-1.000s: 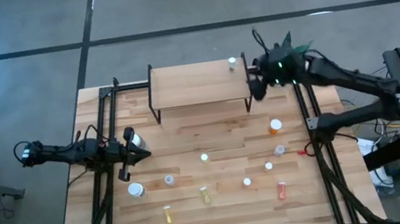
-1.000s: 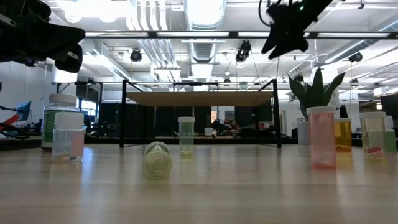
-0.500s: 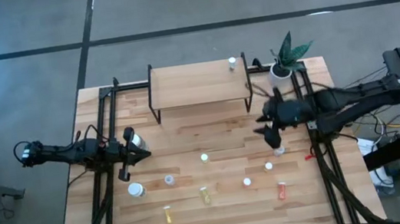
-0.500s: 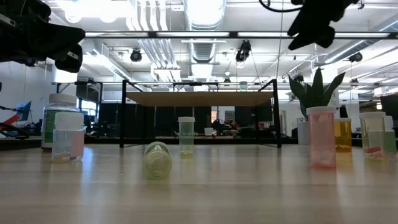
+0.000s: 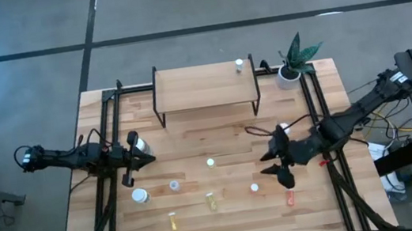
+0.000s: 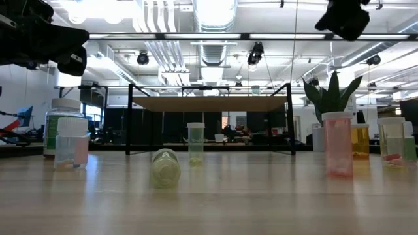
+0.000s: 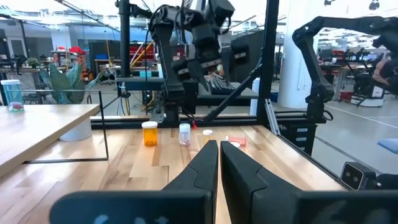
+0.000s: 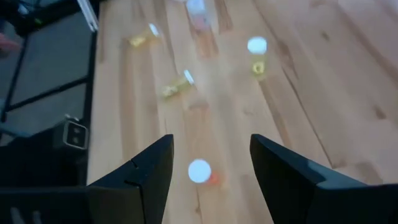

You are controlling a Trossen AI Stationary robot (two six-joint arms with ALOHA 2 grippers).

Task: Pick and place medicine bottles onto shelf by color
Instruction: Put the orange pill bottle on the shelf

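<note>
— Since the earlier pictures, what has moved?

— Only the right arm. Its right gripper point(image 5: 275, 164) was beside the shelf point(image 5: 204, 85) and is now over the front right part of the table point(image 5: 186, 146), above the scattered bottles. Its fingers point(image 8: 146, 171) stand about half open and hold nothing.

— Which bottle is below it?

— In the right wrist view a bottle with a white cap and orange body point(image 8: 201, 172) shows between the two fingers, lower down on the wood. Farther off there is a yellow bottle standing point(image 8: 257, 53) and another yellow one lying on its side point(image 8: 177, 86).

— And the left arm?

— The left gripper point(image 5: 133, 158) is at the left side of the table, in the same place as before. Its fingers point(image 7: 202, 171) are almost together, with only a thin gap, and I see nothing between them.

— How do the bottles look from table height?

— Small, with clear or tinted bodies. A pink-red bottle point(image 6: 337, 143) stands at the right, a pale yellow one lies on its side point(image 6: 165, 167), and a larger white bottle with a green label point(image 6: 60, 125) stands at the left.

— Is something already on the shelf?

— One small bottle with a white cap point(image 5: 239, 65) stands near its far right corner.
</note>
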